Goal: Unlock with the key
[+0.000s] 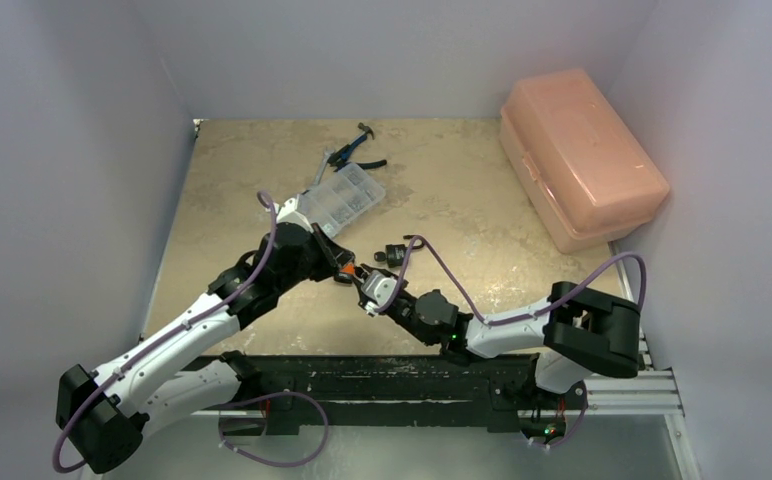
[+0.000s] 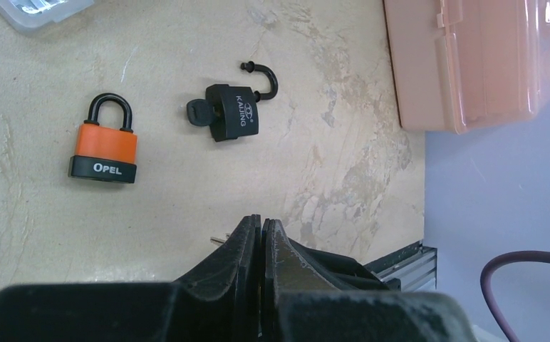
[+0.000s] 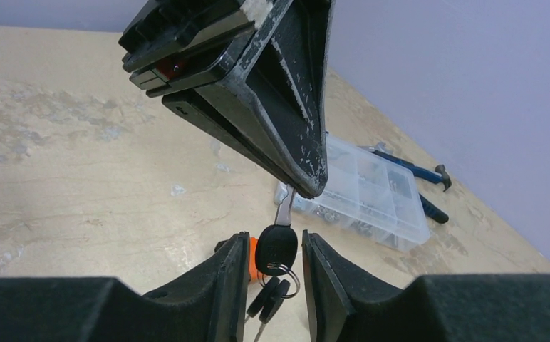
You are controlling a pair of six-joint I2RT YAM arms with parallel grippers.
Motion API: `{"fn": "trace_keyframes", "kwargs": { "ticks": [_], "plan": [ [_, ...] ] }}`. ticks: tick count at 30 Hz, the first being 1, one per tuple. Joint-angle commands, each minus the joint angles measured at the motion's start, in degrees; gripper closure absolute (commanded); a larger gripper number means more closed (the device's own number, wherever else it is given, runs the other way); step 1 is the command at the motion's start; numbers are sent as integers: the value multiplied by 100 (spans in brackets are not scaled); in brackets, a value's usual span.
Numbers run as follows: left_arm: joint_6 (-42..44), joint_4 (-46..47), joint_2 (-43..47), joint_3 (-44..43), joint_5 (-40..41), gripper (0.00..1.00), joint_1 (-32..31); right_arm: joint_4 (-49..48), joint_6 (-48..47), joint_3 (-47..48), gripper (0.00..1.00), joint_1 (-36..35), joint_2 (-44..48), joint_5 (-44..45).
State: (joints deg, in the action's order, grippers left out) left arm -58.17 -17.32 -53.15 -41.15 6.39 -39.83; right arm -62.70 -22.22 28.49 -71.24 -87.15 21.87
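My left gripper (image 2: pixel 261 222) is shut on the blade of a key. In the right wrist view the left fingers (image 3: pixel 286 128) pinch the silver blade from above, and the black key head (image 3: pixel 277 249) hangs below them. A ring with two more keys (image 3: pixel 272 296) dangles under it. My right gripper (image 3: pixel 275 242) is open, one finger on each side of the key head with a small gap on both sides. An orange padlock (image 2: pixel 105 146) with its shackle closed lies on the table. Beside it lies a black padlock (image 2: pixel 233 114) with its shackle open and a key in it.
A clear organizer box (image 1: pixel 342 198) sits behind the arms, with blue-handled pliers and a small hammer (image 1: pixel 357 150) beyond it. A large pink plastic case (image 1: pixel 580 155) fills the back right corner. Both grippers meet at mid-table (image 1: pixel 357 275).
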Motion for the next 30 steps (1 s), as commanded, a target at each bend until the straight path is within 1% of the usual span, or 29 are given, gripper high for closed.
{"fn": "trace_keyframes", "kwargs": {
  "ticks": [1,7,13,16,17,18,20,21,23,25,28,30],
  "plan": [
    [-142,132,185,-245,5,100,-2,-347,-74,201,62,-43,-71,207],
    [-170,139,242,-186,27,100,5,-347,-54,201,74,-56,-83,245],
    [-154,144,230,-151,12,100,-1,-334,-30,201,84,-82,-54,268],
    [-99,210,230,-134,-57,100,0,-309,-20,185,93,-107,-10,224],
    [-45,247,233,-140,-94,98,2,-293,-13,172,97,-109,21,211],
    [2,259,246,-144,-110,89,1,-277,8,160,100,-117,56,194],
    [82,292,302,-146,-112,71,4,-257,96,117,100,-118,134,150],
    [113,295,343,-138,-101,64,2,-277,158,83,100,-118,170,117],
    [203,334,412,-122,-99,55,5,-323,297,3,100,-118,276,11],
    [305,415,503,-86,-126,49,2,-380,501,-73,100,-118,399,-111],
    [377,518,644,-4,-150,47,6,-369,975,-160,100,-110,564,-390],
    [429,483,707,22,-121,47,7,-313,1008,-153,100,-121,583,-381]
  ]
}}
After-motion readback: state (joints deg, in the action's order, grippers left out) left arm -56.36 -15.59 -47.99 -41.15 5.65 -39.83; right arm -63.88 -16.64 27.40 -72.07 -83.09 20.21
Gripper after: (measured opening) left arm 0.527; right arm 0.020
